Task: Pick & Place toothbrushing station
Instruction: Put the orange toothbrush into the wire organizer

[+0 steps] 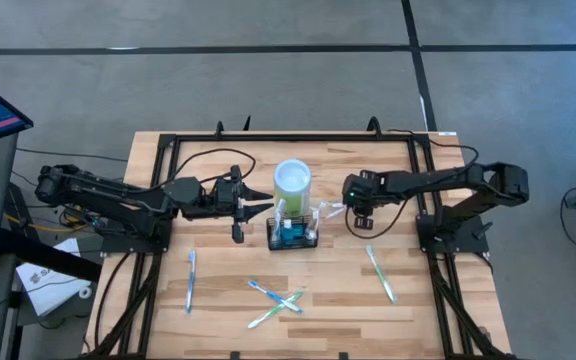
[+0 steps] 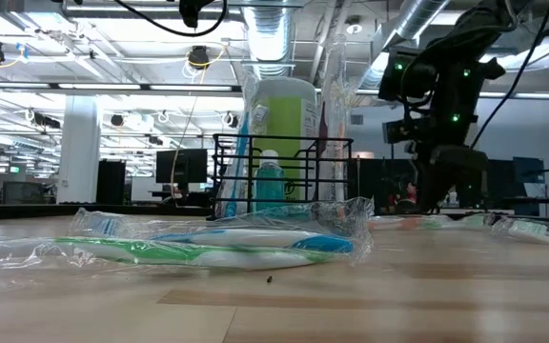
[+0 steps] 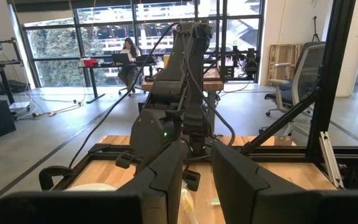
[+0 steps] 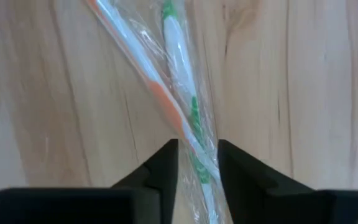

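Already the toothbrushing station (image 1: 293, 236) holds a little: seen from above, the small black wire-mesh caddy sits at the centre of the frame, just below the lime-green cup (image 1: 292, 180), with a teal item and a pale upright piece in its compartments. From table height its thin black wires (image 2: 284, 176) stand upright at mid-frame, a white-capped bottle showing through them.

By my judgement the job is only partly done. Several wrapped toothbrushes lie loose on the wooden table (image 1: 448, 310) — one at the lower left (image 1: 190, 280), a crossed pair below the caddy (image 1: 276, 301), one at the lower right (image 1: 380, 274).

The right gripper (image 1: 353, 212) is right of the caddy, pointed down at the boards. Its own camera shows the two dark fingers (image 4: 166, 165) set narrowly on either side of a wrapped green-and-white toothbrush (image 4: 182, 93), an orange-handled one lying across it in the same clear film. Whether the pads are pinching it or just straddling it I cannot tell.

The left gripper (image 1: 258, 205) hangs left of the caddy, near the cup, fingers a narrow gap apart and nothing between them.
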Robot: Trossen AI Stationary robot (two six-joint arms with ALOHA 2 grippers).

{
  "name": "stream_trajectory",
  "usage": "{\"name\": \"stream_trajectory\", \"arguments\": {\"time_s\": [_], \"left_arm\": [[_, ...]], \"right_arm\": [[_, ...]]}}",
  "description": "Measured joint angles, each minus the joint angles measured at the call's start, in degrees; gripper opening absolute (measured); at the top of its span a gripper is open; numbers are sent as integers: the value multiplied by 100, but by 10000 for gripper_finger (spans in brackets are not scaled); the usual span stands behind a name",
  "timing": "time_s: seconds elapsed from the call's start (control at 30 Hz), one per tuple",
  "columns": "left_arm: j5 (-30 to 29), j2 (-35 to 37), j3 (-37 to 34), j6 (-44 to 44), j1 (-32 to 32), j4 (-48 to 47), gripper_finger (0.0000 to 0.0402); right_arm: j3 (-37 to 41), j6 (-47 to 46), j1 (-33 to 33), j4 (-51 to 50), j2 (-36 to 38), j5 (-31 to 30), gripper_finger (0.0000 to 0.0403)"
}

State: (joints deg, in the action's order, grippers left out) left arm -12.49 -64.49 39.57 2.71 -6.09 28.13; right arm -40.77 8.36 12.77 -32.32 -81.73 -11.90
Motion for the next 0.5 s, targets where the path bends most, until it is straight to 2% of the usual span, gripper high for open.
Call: {"name": "stream_trajectory", "arguments": {"time_s": [0.27,0.5], "left_arm": [[4,0,0,-1,0,-14,80],[9,0,0,-1,0,-16,80]], "right_arm": [[-3,127,106,-27,0,-49,166],[8,214,200,-97,-135,-17,174]]}}
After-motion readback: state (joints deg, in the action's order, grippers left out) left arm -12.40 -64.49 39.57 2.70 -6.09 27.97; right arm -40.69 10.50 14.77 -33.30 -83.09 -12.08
